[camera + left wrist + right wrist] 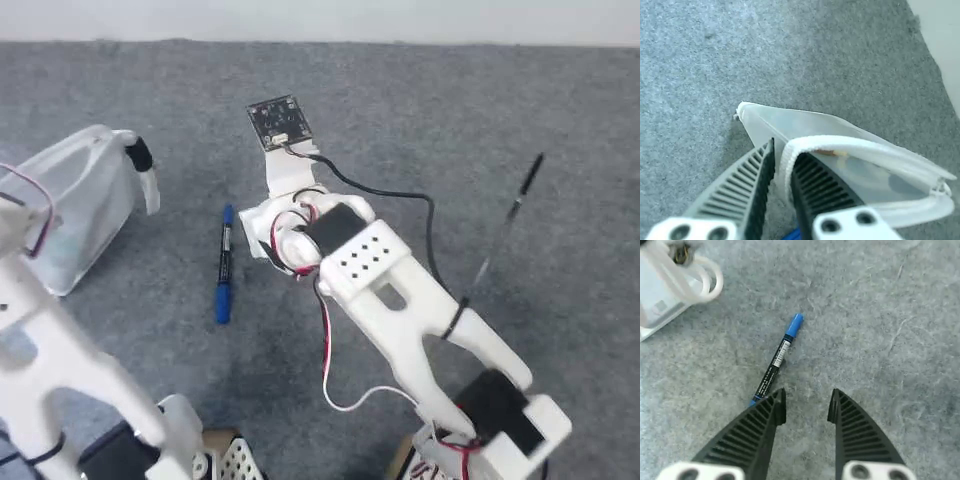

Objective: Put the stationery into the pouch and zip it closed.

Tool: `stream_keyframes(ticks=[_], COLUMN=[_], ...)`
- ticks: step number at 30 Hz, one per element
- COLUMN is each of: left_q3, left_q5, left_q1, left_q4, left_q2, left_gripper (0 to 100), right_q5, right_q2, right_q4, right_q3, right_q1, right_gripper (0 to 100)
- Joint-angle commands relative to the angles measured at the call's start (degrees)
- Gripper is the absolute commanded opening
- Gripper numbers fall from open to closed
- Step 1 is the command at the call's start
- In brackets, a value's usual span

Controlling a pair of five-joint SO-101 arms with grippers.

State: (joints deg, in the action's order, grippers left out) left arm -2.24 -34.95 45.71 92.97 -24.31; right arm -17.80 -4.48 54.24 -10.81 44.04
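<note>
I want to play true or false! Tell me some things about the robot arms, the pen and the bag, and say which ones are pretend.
1. The blue pen lies on the grey table, outside the pouch. True.
2. The right end effector is gripping the blue pen. False: it is open, and the pen lies on the table near one of its fingers.
3. The left end effector is pinching the pouch's rim. True.
4. The pouch is zipped shut. False: its mouth gapes open.
</note>
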Motion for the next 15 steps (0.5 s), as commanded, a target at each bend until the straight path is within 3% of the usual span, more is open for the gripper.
stream_keyframes(ticks=[1, 15], left_q3=[-4.09, -4.09], left_q5=[-2.73, -2.99], left_q1=[0.35, 2.99], left_q4=[-1.58, -1.76], left_q2=[-0.79, -0.79], left_gripper=[1, 1], right_q5=[1.14, 1.05], right_q2=[0.48, 13.85], right_q4=[-0.04, -0.04], right_q3=[4.66, 12.84], right_q1=[-0.31, 0.92], right_gripper=[13.8, 13.8])
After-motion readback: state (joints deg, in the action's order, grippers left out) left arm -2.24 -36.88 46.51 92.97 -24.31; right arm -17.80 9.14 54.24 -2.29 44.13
